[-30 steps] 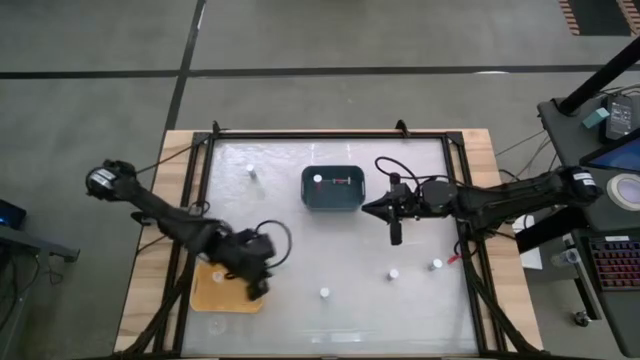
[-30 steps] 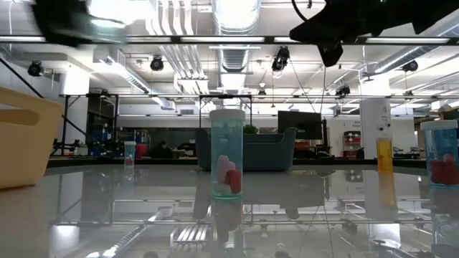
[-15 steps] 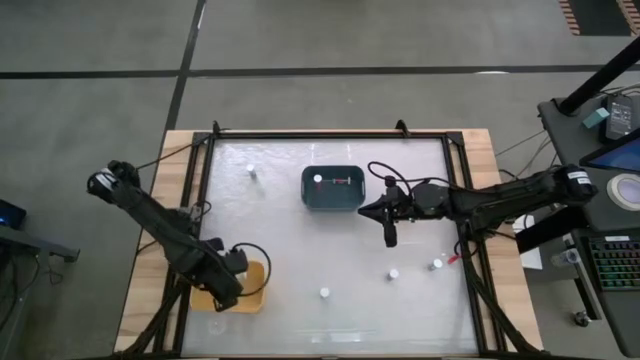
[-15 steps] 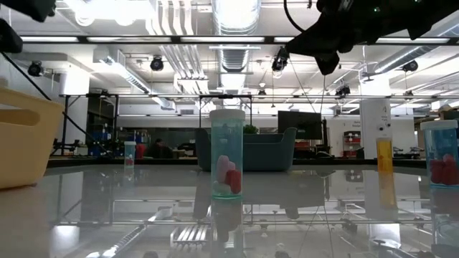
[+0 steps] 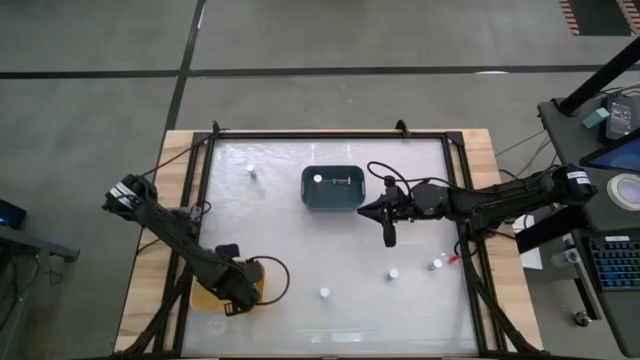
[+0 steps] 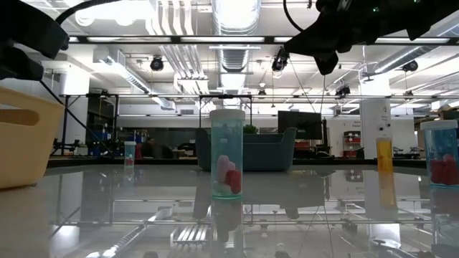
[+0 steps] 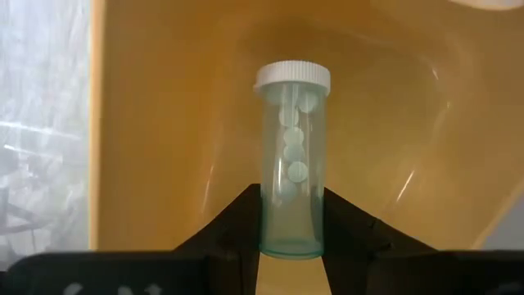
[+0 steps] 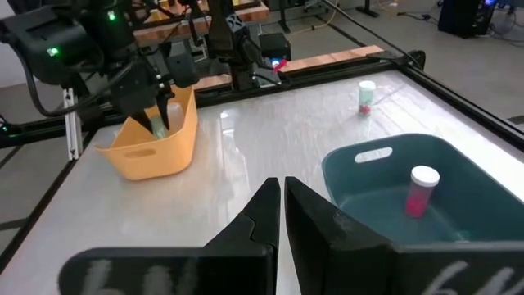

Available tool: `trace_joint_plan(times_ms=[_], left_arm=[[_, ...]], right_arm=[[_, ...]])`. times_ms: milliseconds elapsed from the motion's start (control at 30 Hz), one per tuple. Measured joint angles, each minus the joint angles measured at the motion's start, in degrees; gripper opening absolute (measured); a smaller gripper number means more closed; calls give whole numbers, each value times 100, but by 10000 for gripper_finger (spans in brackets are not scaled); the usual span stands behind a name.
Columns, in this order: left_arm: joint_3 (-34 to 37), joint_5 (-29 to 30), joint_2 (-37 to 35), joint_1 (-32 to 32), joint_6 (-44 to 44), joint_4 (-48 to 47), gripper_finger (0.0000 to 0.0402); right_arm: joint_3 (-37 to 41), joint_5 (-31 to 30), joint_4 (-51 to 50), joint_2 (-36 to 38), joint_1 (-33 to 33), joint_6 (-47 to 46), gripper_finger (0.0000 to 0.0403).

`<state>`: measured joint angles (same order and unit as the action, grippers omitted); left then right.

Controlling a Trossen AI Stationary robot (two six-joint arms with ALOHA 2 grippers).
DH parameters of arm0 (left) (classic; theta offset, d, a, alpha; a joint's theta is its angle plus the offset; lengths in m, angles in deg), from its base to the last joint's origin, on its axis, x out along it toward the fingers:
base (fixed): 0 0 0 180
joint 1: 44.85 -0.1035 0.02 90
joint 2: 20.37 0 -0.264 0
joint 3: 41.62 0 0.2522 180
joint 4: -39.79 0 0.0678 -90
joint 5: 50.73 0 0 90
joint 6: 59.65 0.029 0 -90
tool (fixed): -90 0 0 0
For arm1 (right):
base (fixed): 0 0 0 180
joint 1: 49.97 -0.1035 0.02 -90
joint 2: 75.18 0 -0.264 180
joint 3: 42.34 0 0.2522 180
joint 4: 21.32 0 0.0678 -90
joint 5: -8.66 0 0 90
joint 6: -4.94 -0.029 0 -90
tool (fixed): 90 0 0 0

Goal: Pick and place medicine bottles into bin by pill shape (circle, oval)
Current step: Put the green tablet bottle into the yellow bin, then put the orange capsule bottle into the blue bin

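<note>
My left gripper (image 5: 236, 291) is over the yellow bin (image 5: 212, 296) at the table's near left, shut on a clear, white-capped bottle (image 7: 292, 156) of round white pills; it also shows in the right wrist view (image 8: 159, 123). My right gripper (image 5: 388, 236) is shut and empty, above the table to the right of the dark blue bin (image 5: 333, 200). A pink bottle (image 8: 421, 190) stands in that bin. Loose bottles stand on the table at the far left (image 5: 251, 170), near middle (image 5: 324, 293) and near right (image 5: 393, 273) (image 5: 436, 264). My left gripper pinches the bottle's lower body near its base (image 7: 291, 233) between its two fingers (image 7: 246, 221). The fingers come from above, pointing down into the yellow bin and lying along the bottle. The capped end (image 7: 292, 76) points away from the fingers toward the bin's floor.
The table has a dark raised frame (image 5: 330, 134) around it. In the low view a bottle of red pills (image 6: 226, 165) stands in the middle, an amber one (image 6: 385, 154) and another (image 6: 439, 161) to the right. The table's middle is open.
My left gripper has carried the bottle toward the table's left and near edges, from the yellow bin's right rim to over its inside, and its arm has swung round. My right gripper has shifted slightly toward the left, still shut.
</note>
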<state>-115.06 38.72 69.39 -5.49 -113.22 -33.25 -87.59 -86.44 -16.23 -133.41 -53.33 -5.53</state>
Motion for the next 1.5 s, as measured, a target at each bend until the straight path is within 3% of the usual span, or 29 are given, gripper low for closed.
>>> trace_joint_plan(times_ms=[233,600,833,1067,1233,1400,1500], left_arm=[[2,-2,2,0,216,24,92],[-60,0,-18,-5,453,-11,184],[-456,124,-52,-87,538,-136,184],[-858,980,-61,-266,1192,-168,163],[-1019,2087,-97,-360,1996,-36,144],[-980,3235,-326,-511,3155,712,122],[-824,3415,-546,-675,4014,1530,107]], right_arm=[[0,-2,-2,1,0,16,13],[0,-4,-17,1,0,23,13],[0,-6,-56,3,0,-18,13],[0,-2,-193,-41,-47,-12,13],[0,0,-289,-78,-125,-184,13],[0,7,-405,-75,-169,-271,13],[-42,15,-560,-73,-166,-523,13]])
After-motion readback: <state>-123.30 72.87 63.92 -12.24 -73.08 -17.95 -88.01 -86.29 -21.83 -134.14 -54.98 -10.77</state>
